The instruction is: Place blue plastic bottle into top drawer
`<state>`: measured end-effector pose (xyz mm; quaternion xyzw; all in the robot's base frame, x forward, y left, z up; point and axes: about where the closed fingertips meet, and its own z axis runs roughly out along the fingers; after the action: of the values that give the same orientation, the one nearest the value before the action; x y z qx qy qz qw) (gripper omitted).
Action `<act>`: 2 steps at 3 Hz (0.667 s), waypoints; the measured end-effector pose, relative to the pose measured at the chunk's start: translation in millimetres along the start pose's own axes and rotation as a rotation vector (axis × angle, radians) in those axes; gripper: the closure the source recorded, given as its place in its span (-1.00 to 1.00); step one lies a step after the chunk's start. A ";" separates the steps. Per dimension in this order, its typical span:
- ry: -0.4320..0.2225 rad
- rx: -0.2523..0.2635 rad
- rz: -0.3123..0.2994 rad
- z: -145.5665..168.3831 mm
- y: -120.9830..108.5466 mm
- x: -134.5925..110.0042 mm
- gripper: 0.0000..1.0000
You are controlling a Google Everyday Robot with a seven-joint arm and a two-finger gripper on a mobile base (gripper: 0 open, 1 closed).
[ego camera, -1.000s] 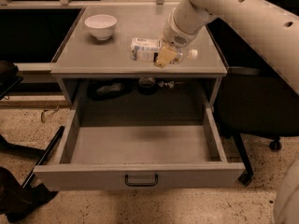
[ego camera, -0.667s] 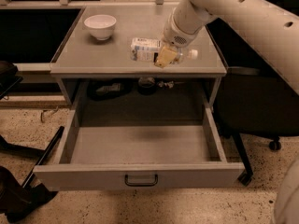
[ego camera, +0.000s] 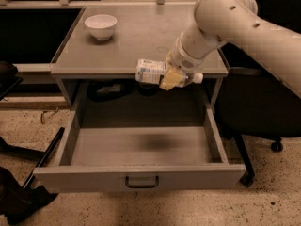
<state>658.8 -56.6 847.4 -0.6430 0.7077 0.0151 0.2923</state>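
Note:
The blue plastic bottle [ego camera: 151, 71] lies sideways in the air at the tabletop's front edge, its white cap [ego camera: 198, 78] pointing right. My gripper [ego camera: 172, 78] is shut on the bottle's middle, with yellowish fingers [ego camera: 170, 80] around it. It holds the bottle above the rear of the open top drawer [ego camera: 141, 147]. The drawer is pulled out wide, its inside bare, with a flat front panel and a small central handle [ego camera: 141, 181].
A white bowl [ego camera: 100, 26] stands at the back left of the grey tabletop [ego camera: 136, 36]. Dark items [ego camera: 106, 89] sit on the shelf under the tabletop. A black office chair [ego camera: 258, 112] stands to the right and dark objects lie on the floor at left.
My gripper has lowered the bottle and carried it forward to the table's front edge, over the open drawer.

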 end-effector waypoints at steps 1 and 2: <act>-0.019 -0.047 0.052 26.6 49.8 26.9 1.00; -0.019 -0.047 0.052 26.6 49.8 26.8 1.00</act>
<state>623.5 -61.6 796.1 -0.6309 0.7208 0.0453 0.2834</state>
